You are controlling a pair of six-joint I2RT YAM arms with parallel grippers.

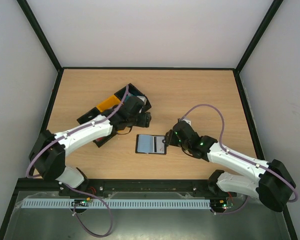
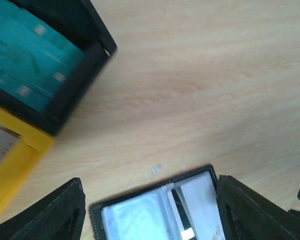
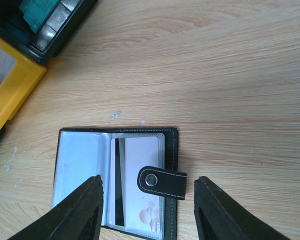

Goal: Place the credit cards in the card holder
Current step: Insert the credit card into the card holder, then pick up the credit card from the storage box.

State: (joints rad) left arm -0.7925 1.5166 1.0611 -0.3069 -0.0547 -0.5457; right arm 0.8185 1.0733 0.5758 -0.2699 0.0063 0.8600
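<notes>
The card holder (image 1: 150,144) lies open and flat on the table between the two arms. In the right wrist view the card holder (image 3: 80,165) shows clear pockets, and a white credit card (image 3: 142,157) with a red print sits in its right pocket under the snap strap (image 3: 162,181). My right gripper (image 3: 150,215) hangs open over that side, holding nothing. My left gripper (image 2: 150,220) is open above the holder's far edge (image 2: 155,187), also holding nothing. More teal credit cards (image 2: 25,65) stand in a black bin.
A black bin (image 1: 136,95) and a yellow bin (image 1: 109,103) sit together at the back left, partly under the left arm. The yellow bin (image 3: 10,80) and black bin (image 3: 65,20) lie just beyond the holder. Black frame rails border the table.
</notes>
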